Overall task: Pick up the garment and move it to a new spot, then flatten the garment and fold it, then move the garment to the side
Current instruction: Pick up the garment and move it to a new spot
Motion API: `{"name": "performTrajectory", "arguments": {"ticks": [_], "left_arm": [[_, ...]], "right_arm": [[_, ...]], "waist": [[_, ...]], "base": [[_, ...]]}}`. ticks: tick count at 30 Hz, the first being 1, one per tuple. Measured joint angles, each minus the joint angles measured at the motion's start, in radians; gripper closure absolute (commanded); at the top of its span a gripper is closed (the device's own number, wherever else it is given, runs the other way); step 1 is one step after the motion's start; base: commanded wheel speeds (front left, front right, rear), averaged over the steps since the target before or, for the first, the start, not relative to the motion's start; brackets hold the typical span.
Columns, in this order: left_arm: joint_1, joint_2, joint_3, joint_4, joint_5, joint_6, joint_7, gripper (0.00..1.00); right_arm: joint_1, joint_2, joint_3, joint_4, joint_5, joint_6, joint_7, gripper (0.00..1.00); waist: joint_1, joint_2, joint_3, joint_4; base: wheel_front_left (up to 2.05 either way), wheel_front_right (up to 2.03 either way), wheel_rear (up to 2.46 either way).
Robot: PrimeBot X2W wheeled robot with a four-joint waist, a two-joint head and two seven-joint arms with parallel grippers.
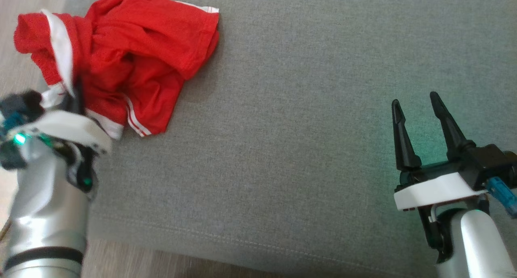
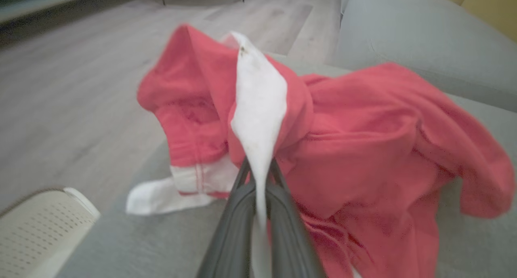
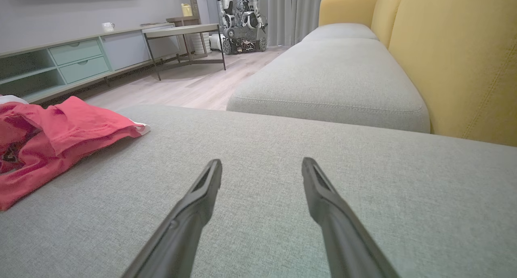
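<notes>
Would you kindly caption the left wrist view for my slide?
Left pincer shut on white trim of crumpled red garment on grey cushion.

It was a living room: a yellow sofa [image 3: 456,68] with grey cushions [image 3: 331,88], a low cabinet [image 3: 76,60], a table [image 3: 181,30], curtains [image 3: 291,7] and a wood floor [image 3: 194,88].

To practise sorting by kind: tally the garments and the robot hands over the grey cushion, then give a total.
Garments: 1, the red garment
Hands: 2, the left hand shut on the garment's white trim, the right hand open
Total: 3
</notes>
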Motion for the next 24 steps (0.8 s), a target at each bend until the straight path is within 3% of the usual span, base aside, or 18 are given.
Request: {"name": "performTrajectory", "arguments": {"ticks": [7,14,20,24], "left_arm": [[0.045,0.036,0.026,-0.315,0.083,0.078,-0.001,1.00],[0.294,0.035,0.024,-0.676,0.132,0.123,0.005,1.00],[0.445,0.023,-0.018,-0.956,0.132,0.135,0.113,1.00],[0.505,0.002,-0.093,-1.074,0.132,0.116,0.160,1.00]], "right_arm": [[0.001,0.000,-0.010,0.010,0.010,0.000,-0.003,0.00],[0.024,0.000,-0.017,0.033,0.047,0.000,-0.037,0.00],[0.046,0.000,-0.023,0.040,0.072,0.000,-0.046,0.00],[0.046,0.001,-0.032,0.037,0.079,0.000,-0.047,0.00]], "waist": [[0.0000,0.0000,-0.042,-0.007],[-0.0001,0.0000,-0.126,-0.039],[-0.0001,0.0000,-0.168,-0.095],[-0.0001,0.0001,-0.179,-0.140]], "base": [[0.00,0.00,0.00],[0.00,0.00,0.00],[0.00,0.00,0.00],[0.00,0.00,0.00]]}}
